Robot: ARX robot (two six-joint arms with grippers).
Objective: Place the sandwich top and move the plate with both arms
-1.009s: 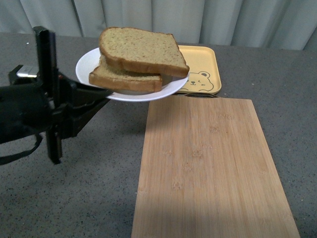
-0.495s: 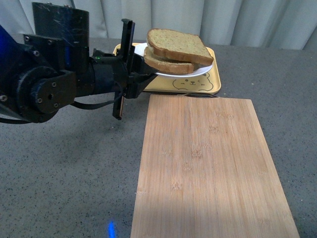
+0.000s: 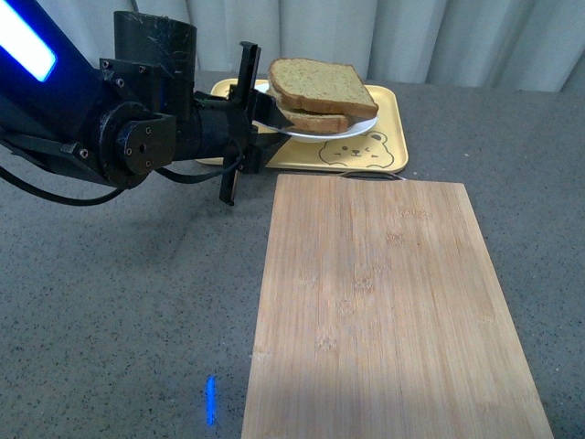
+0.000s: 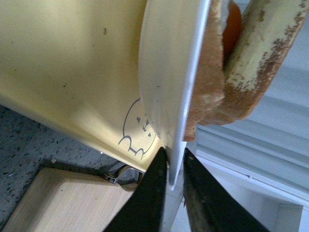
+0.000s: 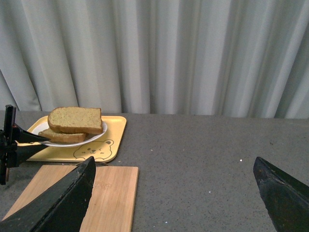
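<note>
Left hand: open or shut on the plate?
Shut. The left hand pinches the plate by its rim, one finger on each face, in the left wrist view.

plate (image 3: 316, 135) hides much of the tray (image 3: 391, 137) (bear (image 3: 355, 154) partly too).

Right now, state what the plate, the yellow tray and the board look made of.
Plate: glossy white, thin smooth rim; ceramic or melamine, cannot tell which. Tray: matte yellow with printed bear; likely plastic. Board: pale jointed strips with node marks, satin; looks like bamboo.
</note>
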